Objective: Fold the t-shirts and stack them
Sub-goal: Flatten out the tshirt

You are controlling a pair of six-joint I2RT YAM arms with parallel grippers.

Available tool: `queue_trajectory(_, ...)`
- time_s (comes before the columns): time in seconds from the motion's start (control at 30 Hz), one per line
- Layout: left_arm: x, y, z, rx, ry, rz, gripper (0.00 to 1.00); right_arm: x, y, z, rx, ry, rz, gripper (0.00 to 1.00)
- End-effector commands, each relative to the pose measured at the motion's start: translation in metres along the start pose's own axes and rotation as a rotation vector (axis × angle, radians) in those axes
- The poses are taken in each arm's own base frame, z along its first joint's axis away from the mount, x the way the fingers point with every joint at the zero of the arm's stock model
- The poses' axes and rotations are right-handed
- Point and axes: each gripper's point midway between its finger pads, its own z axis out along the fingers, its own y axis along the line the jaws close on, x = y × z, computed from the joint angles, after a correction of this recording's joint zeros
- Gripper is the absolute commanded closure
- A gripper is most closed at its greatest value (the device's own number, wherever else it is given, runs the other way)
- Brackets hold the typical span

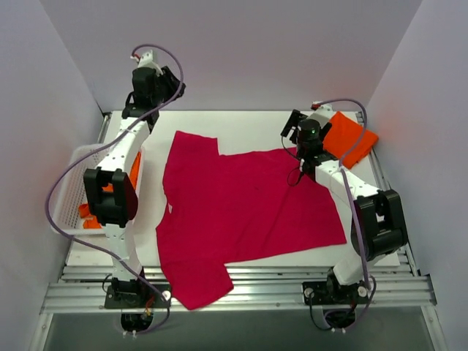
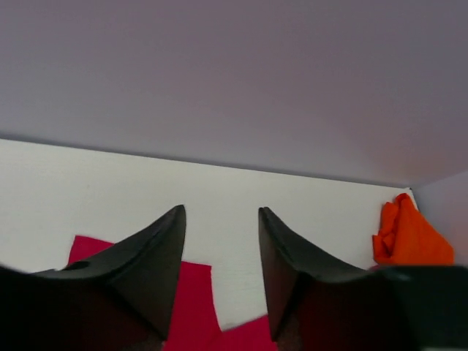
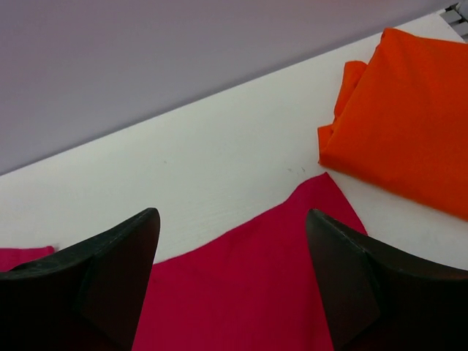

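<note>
A crimson t-shirt (image 1: 245,212) lies spread flat across the white table, one sleeve hanging over the front edge. A folded orange t-shirt (image 1: 349,137) lies at the back right corner. My left gripper (image 1: 170,86) is raised above the back left of the table, open and empty; in the left wrist view, the gripper (image 2: 221,213) has the other crimson sleeve (image 2: 196,307) below it. My right gripper (image 1: 292,130) hovers open and empty over the crimson shirt's far right corner (image 3: 248,292). The right wrist view shows the gripper (image 3: 230,217) with the folded orange shirt (image 3: 409,124) just to its right.
A white mesh basket (image 1: 77,191) stands at the table's left edge with orange cloth (image 1: 91,216) in it, partly hidden by the left arm. Grey walls close in the back and both sides. Metal rails (image 1: 248,289) run along the front edge.
</note>
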Motion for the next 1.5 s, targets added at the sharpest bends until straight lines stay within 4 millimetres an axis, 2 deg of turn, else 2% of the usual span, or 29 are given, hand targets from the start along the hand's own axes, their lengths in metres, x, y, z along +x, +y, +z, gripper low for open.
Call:
queue_trajectory(0.0, 0.041, 0.011, -0.026, -0.101, 0.069, 0.051, 0.56, -0.022, -0.004, -0.019, 0.011, -0.050, 0.040, 0.24)
queue_trajectory(0.03, 0.058, 0.016, -0.029, -0.112, 0.105, 0.048, 0.68, -0.022, -0.005, -0.022, 0.012, -0.048, 0.043, 0.24)
queue_trajectory(0.07, 0.092, 0.027, -0.034, -0.138, 0.174, 0.040, 0.89, -0.021, -0.006, -0.028, 0.006, -0.046, 0.045, 0.24)
queue_trajectory(0.1, 0.105, 0.032, -0.038, -0.158, 0.199, 0.036, 0.97, -0.021, -0.006, -0.032, 0.005, -0.046, 0.047, 0.24)
queue_trajectory(0.13, 0.119, 0.037, -0.041, -0.174, 0.229, 0.032, 0.98, -0.020, -0.008, -0.035, 0.006, -0.045, 0.048, 0.24)
queue_trajectory(0.17, 0.145, 0.044, -0.045, -0.190, 0.279, 0.029, 0.98, -0.021, -0.008, -0.042, 0.000, -0.046, 0.051, 0.24)
queue_trajectory(0.3, 0.196, 0.066, -0.047, -0.274, 0.374, 0.018, 0.98, -0.022, -0.015, -0.056, 0.006, -0.050, 0.059, 0.24)
queue_trajectory(0.4, 0.224, 0.071, -0.045, -0.299, 0.430, 0.017, 0.98, -0.024, -0.020, -0.064, 0.012, -0.059, 0.063, 0.24)
queue_trajectory(0.57, 0.245, 0.082, -0.034, -0.339, 0.461, 0.020, 0.98, -0.027, -0.027, -0.073, 0.022, -0.069, 0.068, 0.24)
queue_trajectory(0.6, 0.254, 0.089, -0.032, -0.355, 0.477, 0.020, 0.98, -0.028, -0.028, -0.073, 0.028, -0.073, 0.070, 0.24)
queue_trajectory(0.63, 0.250, 0.088, -0.026, -0.358, 0.470, 0.019, 0.98, -0.029, -0.030, -0.074, 0.031, -0.076, 0.069, 0.24)
queue_trajectory(0.7, 0.270, 0.102, -0.025, -0.405, 0.523, 0.025, 0.98, -0.031, -0.031, -0.076, 0.037, -0.082, 0.068, 0.24)
queue_trajectory(0.77, 0.270, 0.105, -0.018, -0.428, 0.534, 0.022, 0.98, -0.034, -0.035, -0.077, 0.047, -0.090, 0.069, 0.24)
queue_trajectory(0.8, 0.282, 0.113, -0.016, -0.449, 0.555, 0.024, 0.98, -0.036, -0.035, -0.078, 0.048, -0.095, 0.070, 0.24)
queue_trajectory(0.87, 0.279, 0.115, -0.009, -0.465, 0.558, 0.023, 0.98, -0.041, -0.039, -0.080, 0.057, -0.108, 0.073, 0.24)
queue_trajectory(0.93, 0.289, 0.127, -0.003, -0.493, 0.580, 0.022, 0.98, -0.045, -0.042, -0.082, 0.062, -0.121, 0.076, 0.24)
queue_trajectory(0.97, 0.282, 0.124, 0.003, -0.493, 0.574, 0.018, 0.98, -0.047, -0.046, -0.081, 0.070, -0.128, 0.075, 0.24)
queue_trajectory(1.0, 0.291, 0.133, 0.007, -0.506, 0.597, 0.014, 0.98, -0.049, -0.047, -0.081, 0.075, -0.132, 0.076, 0.24)
queue_trajectory(1.07, 0.298, 0.136, 0.009, -0.509, 0.643, 0.000, 0.98, -0.053, -0.050, -0.082, 0.078, -0.145, 0.083, 0.24)
queue_trajectory(1.1, 0.296, 0.136, 0.021, -0.499, 0.636, -0.009, 0.98, -0.052, -0.053, -0.081, 0.084, -0.146, 0.084, 0.24)
queue_trajectory(1.23, 0.288, 0.133, 0.034, -0.475, 0.635, -0.019, 0.98, -0.049, -0.055, -0.075, 0.083, -0.154, 0.087, 0.24)
queue_trajectory(1.3, 0.291, 0.137, 0.032, -0.494, 0.650, -0.032, 0.98, -0.044, -0.056, -0.071, 0.085, -0.144, 0.084, 0.24)
queue_trajectory(1.47, 0.280, 0.140, 0.031, -0.491, 0.633, -0.064, 0.98, -0.028, -0.053, -0.059, 0.074, -0.105, 0.076, 0.24)
